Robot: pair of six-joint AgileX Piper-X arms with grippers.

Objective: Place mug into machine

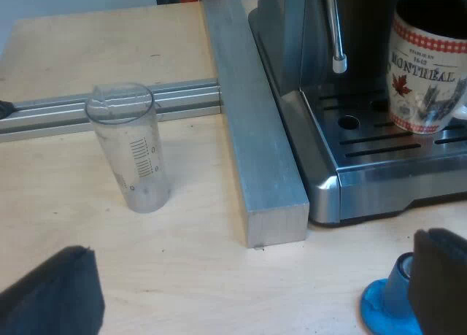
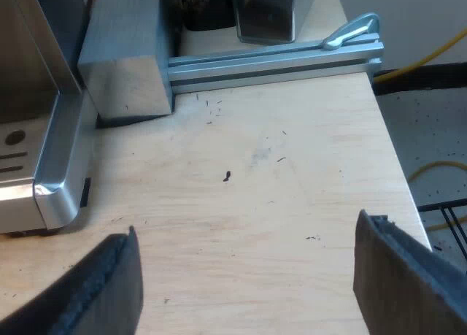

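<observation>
Wooden table [image 1: 182, 276] underneath, and the espresso machine [image 1: 321, 160] stands on it, pressed against a square metal beam [image 1: 252, 145]. There's the mug [image 1: 427, 72], with its red-checked rim and maple leaf, sitting upright on the machine's slotted drip tray [image 1: 387, 182], near the steam wand [image 1: 336, 28]. My left gripper [image 1: 255, 276] hangs over bare wood, fingers spread wide, nothing between them. My right gripper [image 2: 248, 269] gapes just as empty over the table by the machine's corner. The measuring glass [image 1: 135, 149] stands upright near the beam. The blue tamper [image 1: 387, 306] is just beside one left finger.
</observation>
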